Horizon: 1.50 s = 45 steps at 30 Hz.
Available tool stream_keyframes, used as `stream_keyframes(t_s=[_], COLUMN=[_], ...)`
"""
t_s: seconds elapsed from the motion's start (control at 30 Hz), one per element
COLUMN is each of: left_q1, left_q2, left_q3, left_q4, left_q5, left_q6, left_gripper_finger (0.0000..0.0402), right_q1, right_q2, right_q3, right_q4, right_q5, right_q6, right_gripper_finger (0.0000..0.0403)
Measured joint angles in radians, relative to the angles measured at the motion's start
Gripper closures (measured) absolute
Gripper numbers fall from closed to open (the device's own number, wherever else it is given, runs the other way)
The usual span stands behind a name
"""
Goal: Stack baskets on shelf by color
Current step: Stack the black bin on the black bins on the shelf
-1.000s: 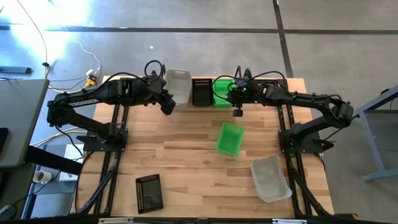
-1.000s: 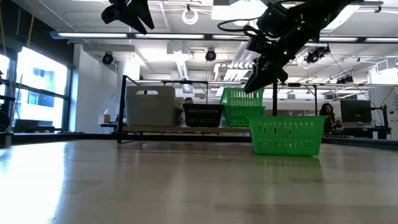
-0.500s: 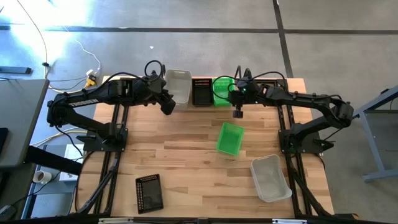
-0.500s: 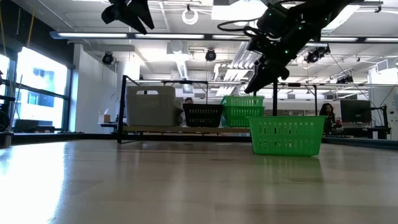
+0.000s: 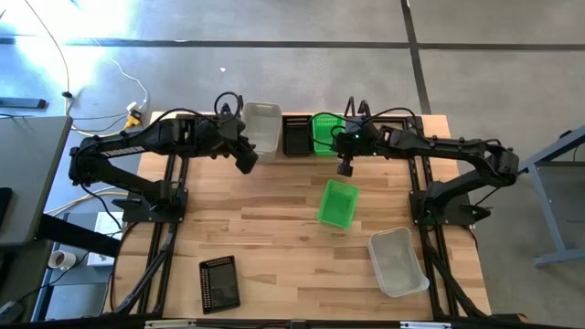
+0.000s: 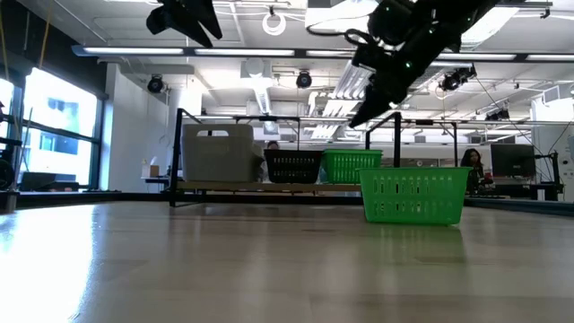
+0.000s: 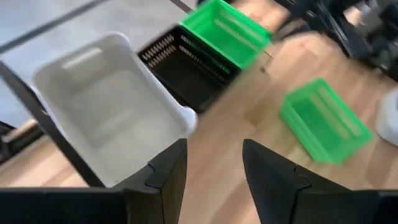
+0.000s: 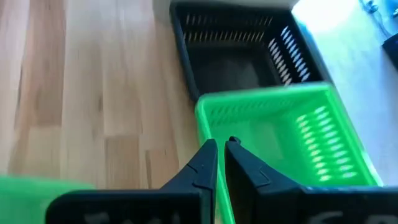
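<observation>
The shelf (image 6: 269, 187) stands along the table's far edge and bears a whitish basket (image 5: 262, 126), a black basket (image 5: 297, 135) and a green basket (image 5: 325, 132) side by side on their bottoms. My right gripper (image 8: 221, 144) hangs shut just above and in front of the green one's near rim (image 8: 261, 99), clear of it in the low view (image 6: 357, 118). My left gripper (image 7: 214, 146) hovers open, high in front of the whitish basket (image 7: 112, 106), holding nothing.
On the tabletop stand a second green basket (image 5: 338, 202) near the middle, a whitish basket (image 5: 398, 261) at the near right and a black basket (image 5: 219, 282) at the near left. Bare wood lies between them. People sit in the room behind the shelf.
The green basket on the shelf has sunk from a raised position until it rests low on the plank, level with the black one. My right gripper has drawn its fingers together, rolled about its own line and risen a little away from that basket.
</observation>
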Motion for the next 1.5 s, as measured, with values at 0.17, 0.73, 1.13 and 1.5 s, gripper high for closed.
stream_keyframes(t_s=[0.17, 0.73, 1.13, 1.5], left_q1=[-0.070, -0.498, -0.856, -1.057], left_q2=[0.000, 0.000, -0.001, 0.022], left_q3=[0.000, 0.000, -0.076, -0.226], left_q4=[-0.057, -0.440, -0.452, -0.322], left_q5=[-0.007, -0.015, 0.003, 0.026], left_q6=[-0.034, -0.765, -1.275, -1.640], left_gripper_finger=[0.0257, 0.0257, 0.0257, 0.0257], right_q1=[0.040, 0.294, 0.489, 0.568], right_q2=[0.000, -0.002, -0.002, -0.003], right_q3=[0.054, 0.147, 0.147, 0.148], right_q4=[-0.004, -0.078, -0.090, -0.156], right_q5=[0.031, 0.139, 0.166, 0.242], right_q6=[0.010, 0.365, 0.620, 0.637], right_gripper_finger=[0.0386, 0.0386, 0.0386, 0.0386])
